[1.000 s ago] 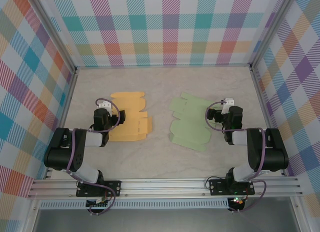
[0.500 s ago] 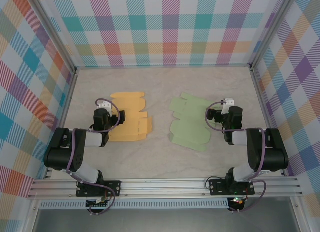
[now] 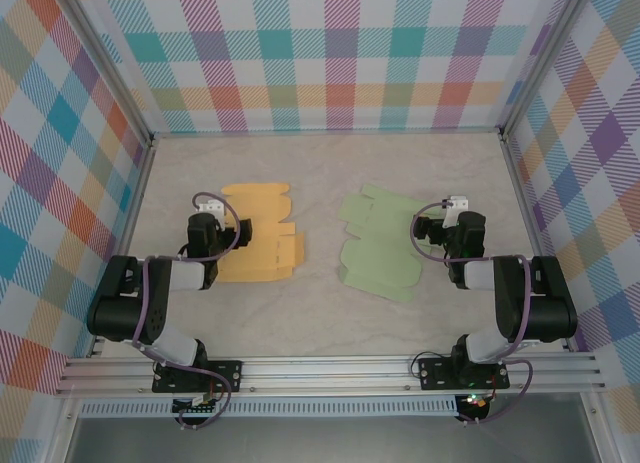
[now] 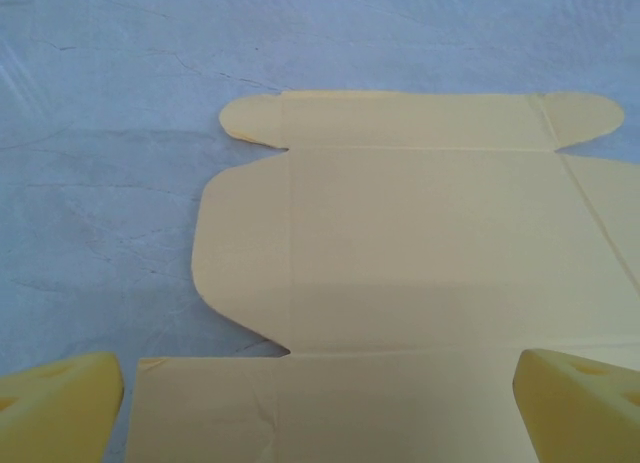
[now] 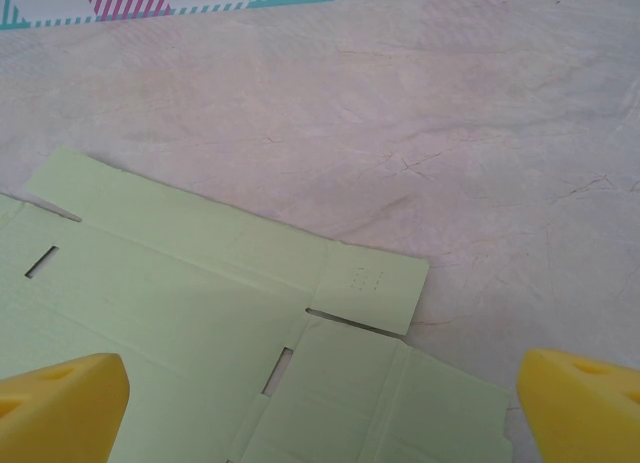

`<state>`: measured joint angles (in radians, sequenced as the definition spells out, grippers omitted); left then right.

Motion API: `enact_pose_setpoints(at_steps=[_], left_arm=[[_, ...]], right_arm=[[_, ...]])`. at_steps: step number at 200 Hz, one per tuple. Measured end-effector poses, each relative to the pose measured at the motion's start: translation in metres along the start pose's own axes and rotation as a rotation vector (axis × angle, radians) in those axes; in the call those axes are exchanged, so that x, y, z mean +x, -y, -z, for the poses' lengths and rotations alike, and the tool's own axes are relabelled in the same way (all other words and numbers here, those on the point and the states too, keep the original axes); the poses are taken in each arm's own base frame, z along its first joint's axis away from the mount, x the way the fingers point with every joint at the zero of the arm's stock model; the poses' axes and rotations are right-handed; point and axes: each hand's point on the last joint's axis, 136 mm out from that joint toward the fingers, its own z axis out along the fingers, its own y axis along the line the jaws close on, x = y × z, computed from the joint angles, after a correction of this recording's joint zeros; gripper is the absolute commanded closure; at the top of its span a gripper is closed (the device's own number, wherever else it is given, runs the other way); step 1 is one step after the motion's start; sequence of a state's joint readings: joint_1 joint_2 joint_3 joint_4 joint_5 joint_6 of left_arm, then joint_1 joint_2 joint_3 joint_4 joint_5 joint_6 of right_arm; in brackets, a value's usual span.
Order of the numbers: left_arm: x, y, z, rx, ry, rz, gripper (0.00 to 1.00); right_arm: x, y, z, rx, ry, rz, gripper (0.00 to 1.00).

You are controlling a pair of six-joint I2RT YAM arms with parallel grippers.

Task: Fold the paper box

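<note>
Two flat, unfolded paper box blanks lay on the marbled worktop (image 3: 320, 163), well apart, with a bare strip between them. The orange blank (image 3: 258, 233) sat left of the worktop's middle and the green blank (image 3: 378, 245) right of it, slightly skewed. Neither had any flap raised.

The left gripper (image 3: 206, 233) hung over the orange blank's left edge. In the left wrist view its yellow fingertips (image 4: 62, 408) stood spread wide, one above bare worktop just beside the blank and the other above the paper. They pinched nothing.

The right gripper (image 3: 455, 231) hung over the green blank's right edge. In the right wrist view its fingers (image 5: 580, 403) were likewise spread wide and held nothing. The blank's slotted flaps (image 5: 368, 283) lay flat beneath and between them.
</note>
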<state>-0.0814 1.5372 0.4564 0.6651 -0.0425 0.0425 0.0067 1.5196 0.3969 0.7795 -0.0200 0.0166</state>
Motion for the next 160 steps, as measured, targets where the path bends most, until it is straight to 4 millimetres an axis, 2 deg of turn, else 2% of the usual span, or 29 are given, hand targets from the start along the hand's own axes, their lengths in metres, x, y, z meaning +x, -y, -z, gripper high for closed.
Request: enact_pose_setpoints(at_steps=[34, 79, 109, 130, 160], left_arm=[[-0.036, 0.001, 0.011, -0.008, 0.034, 0.003, 0.00], [-0.071, 0.006, 0.039, -0.004, 0.072, 0.082, 0.00], [-0.088, 0.025, 0.065, 0.056, 0.097, 0.133, 0.00], [-0.103, 0.049, 0.087, 0.138, 0.138, 0.165, 0.00], [-0.119, 0.091, 0.110, 0.260, 0.163, 0.201, 0.00]], right_arm=[[-0.016, 0.000, 0.010, 0.011, 0.019, 0.001, 0.00], [-0.068, 0.006, 0.041, 0.075, 0.070, -0.058, 0.00], [-0.096, 0.003, 0.063, 0.082, 0.077, -0.147, 0.00], [-0.097, 0.003, 0.069, 0.086, 0.032, -0.197, 0.00], [-0.078, 0.006, 0.066, 0.118, -0.094, -0.255, 0.00]])
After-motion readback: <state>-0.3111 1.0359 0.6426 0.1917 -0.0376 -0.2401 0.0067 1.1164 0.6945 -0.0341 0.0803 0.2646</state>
